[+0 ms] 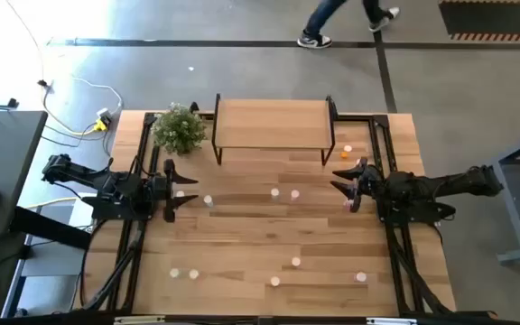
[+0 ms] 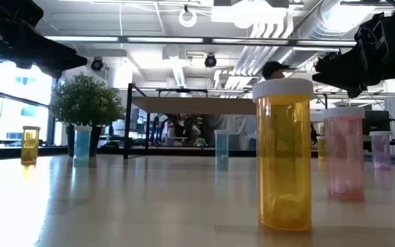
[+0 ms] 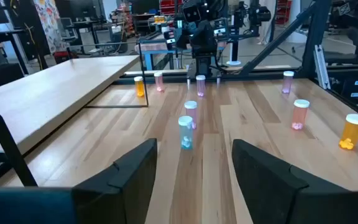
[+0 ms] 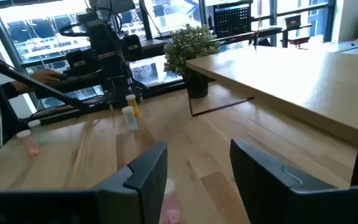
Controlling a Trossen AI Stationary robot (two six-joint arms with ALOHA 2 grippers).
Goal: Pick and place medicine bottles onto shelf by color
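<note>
Right wrist view: pink bottle (image 4: 168,208) stands upright on the bench (image 4: 92,155), directly below the right gripper's (image 4: 194,180) parted, empty jaws.

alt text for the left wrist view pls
Left hand, fingers open and empty, hovers over the wooden table facing a blue bottle. Pink, orange and purple bottles stand farther off, the shelf runs along one side, and the other arm waits opposite.
</note>
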